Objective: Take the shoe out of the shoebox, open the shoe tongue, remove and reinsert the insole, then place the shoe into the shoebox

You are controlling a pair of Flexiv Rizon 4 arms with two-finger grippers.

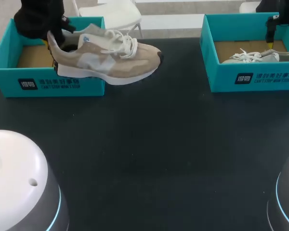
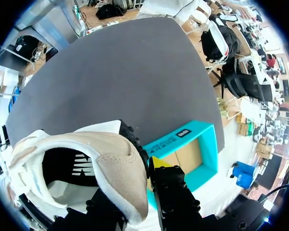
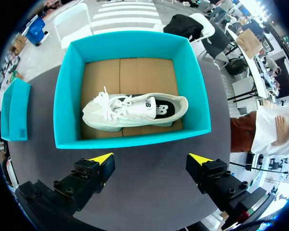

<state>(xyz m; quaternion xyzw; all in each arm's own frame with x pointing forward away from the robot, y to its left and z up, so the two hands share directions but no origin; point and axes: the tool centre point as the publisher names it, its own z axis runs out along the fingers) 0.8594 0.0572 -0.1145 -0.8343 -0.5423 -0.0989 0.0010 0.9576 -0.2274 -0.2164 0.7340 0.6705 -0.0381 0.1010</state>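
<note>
Head view: the left gripper (image 1: 51,44) is clamped on the heel of the tan-and-white shoe (image 1: 111,57). The shoe is held across the right wall of the left shoebox (image 1: 48,84), its toe pointing right over the dark tabletop (image 1: 149,144). The sole does not touch that wall. The right gripper (image 1: 269,33) hangs just in front of the right shoebox (image 1: 253,79), in which a second, paler shoe (image 1: 253,57) lies.

Left wrist view: the heel collar is pinched between the fingers. One yellow tip shows outside the heel; the other finger is mostly hidden under the collar. The dark insole is visible inside the opening.

Right wrist view: the fingers stand wide apart and hold nothing, just in front of the box with the pale shoe.

Assessment: the shoe is likely light, with a soft upper, a stiffer heel and a firm sole. Held by the heel alone, the toe may sag — set it sole-down before further work. The tongue is thin and floppy under the laces, so pinch its top edge. The insole should flex; take it at the heel end.
</note>
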